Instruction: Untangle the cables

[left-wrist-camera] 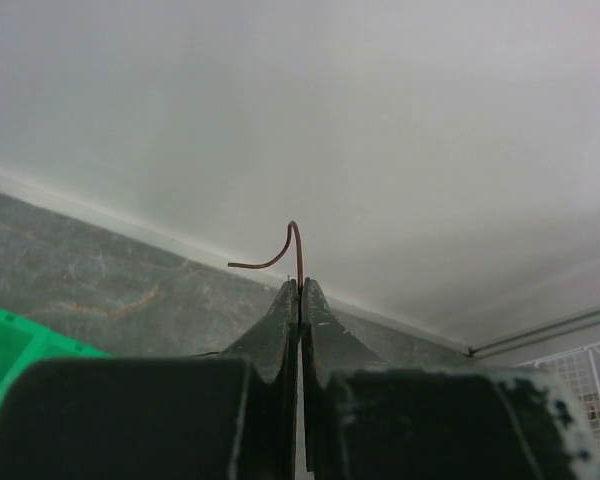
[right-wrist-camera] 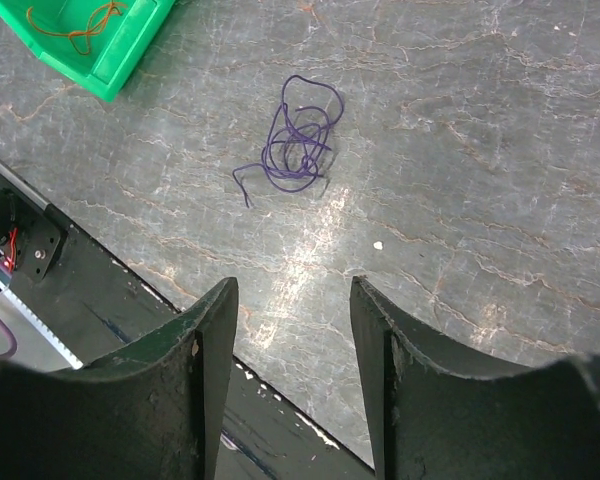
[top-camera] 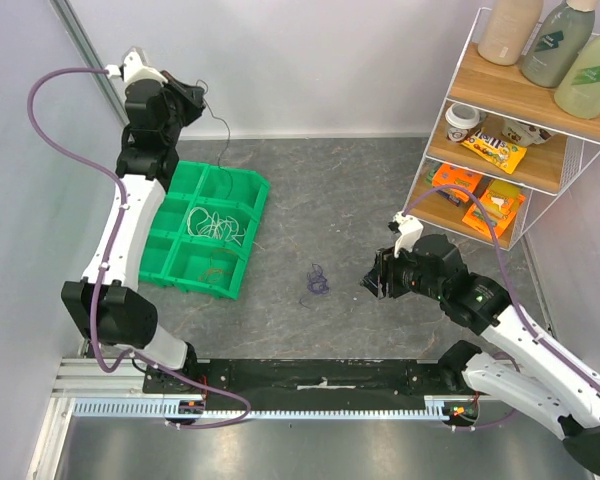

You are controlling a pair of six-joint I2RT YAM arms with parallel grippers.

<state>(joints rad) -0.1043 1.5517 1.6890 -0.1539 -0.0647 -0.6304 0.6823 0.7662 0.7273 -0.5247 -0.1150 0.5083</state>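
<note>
Now, our left gripper [left-wrist-camera: 300, 286] pinching one thin brown wire [left-wrist-camera: 296, 240], our right gripper [right-wrist-camera: 292, 290] spread near one tangled purple cable [right-wrist-camera: 300, 150] on the table [top-camera: 340, 200], one white bundle [top-camera: 215, 222], one orange loop [right-wrist-camera: 80, 30] in a green plastic bin [top-camera: 242, 215].

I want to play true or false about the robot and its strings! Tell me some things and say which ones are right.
1. The left gripper is pinching a thin brown wire. True.
2. The purple cable lies inside the green bin. False: it lies in a little tangle on the table, outside the bin.
3. The right gripper is open and holds nothing. True.
4. The white cables hang from the right gripper. False: they lie in one compartment of the green bin.
5. The orange cable lies in the green bin. True.
</note>
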